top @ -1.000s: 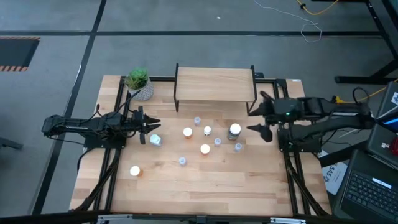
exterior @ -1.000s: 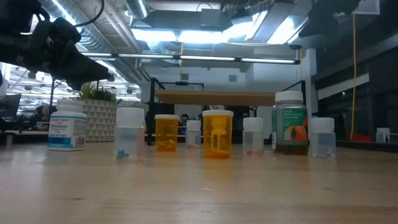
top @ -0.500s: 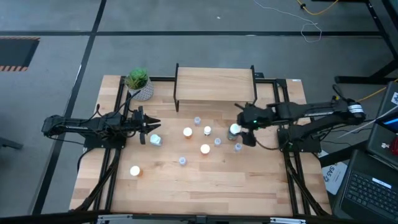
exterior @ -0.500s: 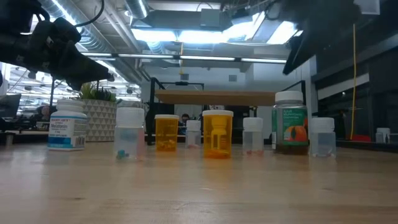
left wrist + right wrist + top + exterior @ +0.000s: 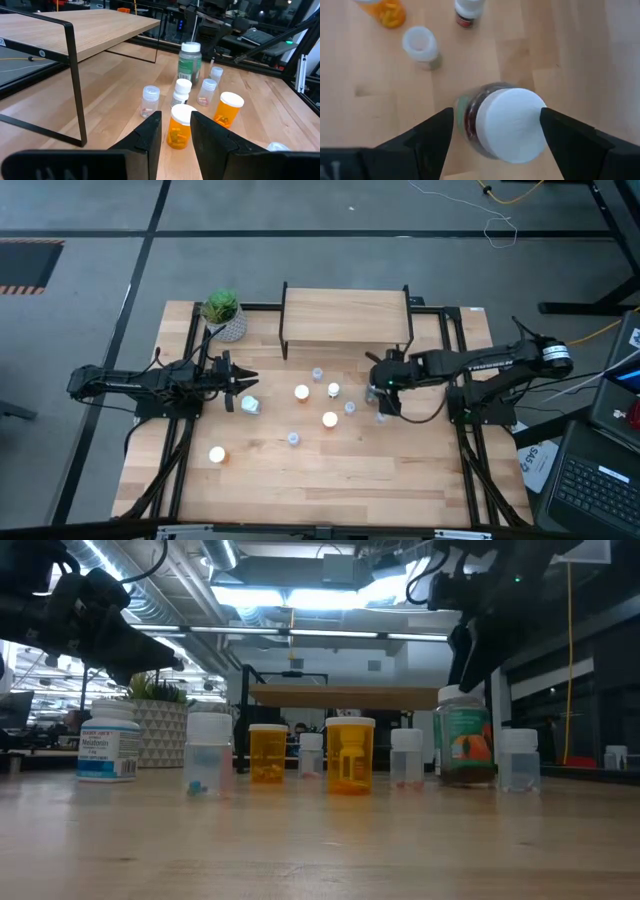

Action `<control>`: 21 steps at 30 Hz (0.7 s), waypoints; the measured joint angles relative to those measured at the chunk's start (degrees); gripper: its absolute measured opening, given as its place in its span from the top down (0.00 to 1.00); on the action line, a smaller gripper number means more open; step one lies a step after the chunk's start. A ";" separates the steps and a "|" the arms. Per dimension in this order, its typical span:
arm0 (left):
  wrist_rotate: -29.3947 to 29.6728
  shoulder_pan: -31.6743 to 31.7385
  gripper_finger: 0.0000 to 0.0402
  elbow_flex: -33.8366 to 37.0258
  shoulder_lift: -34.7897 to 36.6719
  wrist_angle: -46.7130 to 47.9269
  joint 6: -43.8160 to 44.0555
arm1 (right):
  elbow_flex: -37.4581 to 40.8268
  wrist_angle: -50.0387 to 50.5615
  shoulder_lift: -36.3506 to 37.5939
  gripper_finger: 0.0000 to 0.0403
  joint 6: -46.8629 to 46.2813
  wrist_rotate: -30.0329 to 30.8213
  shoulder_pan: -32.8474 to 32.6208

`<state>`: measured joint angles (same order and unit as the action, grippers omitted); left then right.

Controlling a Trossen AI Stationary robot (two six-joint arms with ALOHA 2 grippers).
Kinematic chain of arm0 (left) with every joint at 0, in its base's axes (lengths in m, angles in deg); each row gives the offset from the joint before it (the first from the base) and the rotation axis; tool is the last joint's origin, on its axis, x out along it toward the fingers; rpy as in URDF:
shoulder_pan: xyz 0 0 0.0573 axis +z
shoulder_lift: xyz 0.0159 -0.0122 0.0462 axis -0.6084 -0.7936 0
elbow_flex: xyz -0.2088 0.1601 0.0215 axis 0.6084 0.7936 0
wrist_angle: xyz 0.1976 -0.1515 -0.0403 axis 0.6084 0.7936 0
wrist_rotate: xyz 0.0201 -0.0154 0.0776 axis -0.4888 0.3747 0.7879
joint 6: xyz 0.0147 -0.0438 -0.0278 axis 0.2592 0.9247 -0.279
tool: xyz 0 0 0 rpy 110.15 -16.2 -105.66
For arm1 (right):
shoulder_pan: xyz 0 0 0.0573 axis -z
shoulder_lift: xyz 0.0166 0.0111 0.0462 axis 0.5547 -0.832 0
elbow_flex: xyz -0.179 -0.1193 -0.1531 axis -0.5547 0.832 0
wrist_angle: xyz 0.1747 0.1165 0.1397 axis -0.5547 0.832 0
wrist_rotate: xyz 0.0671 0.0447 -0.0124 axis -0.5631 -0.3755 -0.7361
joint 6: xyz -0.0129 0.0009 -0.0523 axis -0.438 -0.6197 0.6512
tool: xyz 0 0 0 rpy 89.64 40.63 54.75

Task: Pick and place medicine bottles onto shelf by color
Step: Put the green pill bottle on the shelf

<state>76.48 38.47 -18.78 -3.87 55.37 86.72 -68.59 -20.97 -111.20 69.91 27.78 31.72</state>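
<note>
A larger greenish bottle (image 5: 465,745) with a white cap (image 5: 512,125) stands on the table right of centre. My right gripper (image 5: 379,392) is open over it, one finger on each side of the cap. Orange bottles (image 5: 329,419), small clear bottles (image 5: 293,439) and a white bottle (image 5: 250,406) stand on their bases across the table's middle. One orange bottle (image 5: 216,454) stands apart at the near left. My left gripper (image 5: 243,385) is open and empty at the left, just beyond the white bottle. The light-wood shelf (image 5: 345,315) stands on black legs at the far middle. My right gripper comes at the greenish bottle from above, pointing down. One finger (image 5: 560,137) seems to lie against the side of the white cap (image 5: 535,117). The other finger (image 5: 432,137) stands a little off the bottle. The bottle stands on the table.
A green plant in a white pot (image 5: 222,311) stands at the far left beside the shelf. A small clear bottle (image 5: 383,417) stands just near of the greenish one. There is free tabletop along the near edge (image 5: 330,490).
My right gripper has gone toward the table's left and down, from beside the shelf's right legs to over the greenish bottle, and its fingers now stand on either side of the cap. In the low view the bottle has shifted slightly.
</note>
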 joint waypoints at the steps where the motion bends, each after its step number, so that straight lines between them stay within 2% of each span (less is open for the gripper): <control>1: 0.00 0.00 0.75 -0.01 0.01 0.00 -0.01 | 0.02 0.01 0.09 0.26 0.00 0.03 0.02; 11: 0.02 -0.02 0.75 -0.01 0.01 0.00 -0.02 | 0.06 0.39 1.14 0.26 -1.14 0.45 0.01; 21: 0.02 -0.02 0.75 0.00 0.01 0.00 -0.02 | -0.05 -0.14 -4.06 0.26 0.02 -1.30 1.78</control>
<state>76.49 38.45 -18.78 -3.86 55.37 86.70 -68.64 -21.11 -115.26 69.93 26.48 33.50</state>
